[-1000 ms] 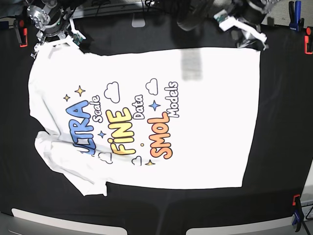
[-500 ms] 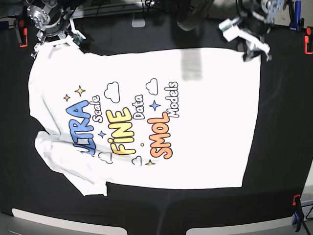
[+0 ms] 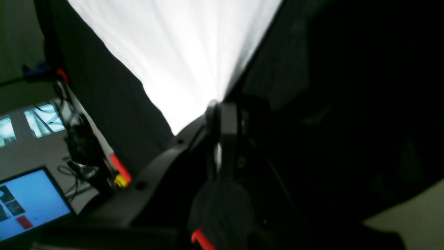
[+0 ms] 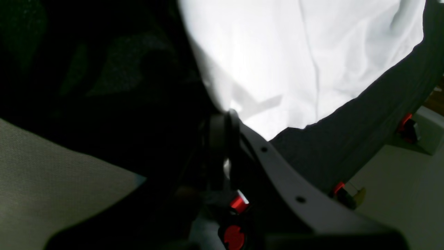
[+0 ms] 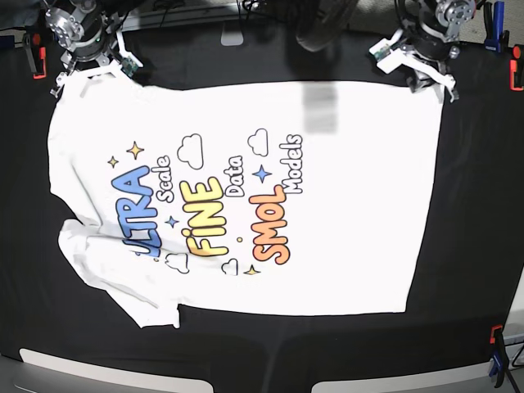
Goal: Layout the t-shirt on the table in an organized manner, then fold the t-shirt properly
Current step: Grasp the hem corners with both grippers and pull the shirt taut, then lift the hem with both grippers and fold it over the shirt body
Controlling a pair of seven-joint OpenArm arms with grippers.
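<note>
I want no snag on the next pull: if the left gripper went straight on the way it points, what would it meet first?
The t-shirt: the left gripper is shut at its corner, and white cloth runs straight ahead.

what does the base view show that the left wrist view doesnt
Only the base view shows the t-shirt's whole spread: the colourful lettering, the sleeve folded over at one corner, both arms at the far corners, with the right gripper on one, and the red clamps at the table edge.

Only the left wrist view shows the left gripper close up, its fingers shut on the shirt corner, plus a lit blue screen beyond the table.

Both show the white shirt on the black table.
</note>
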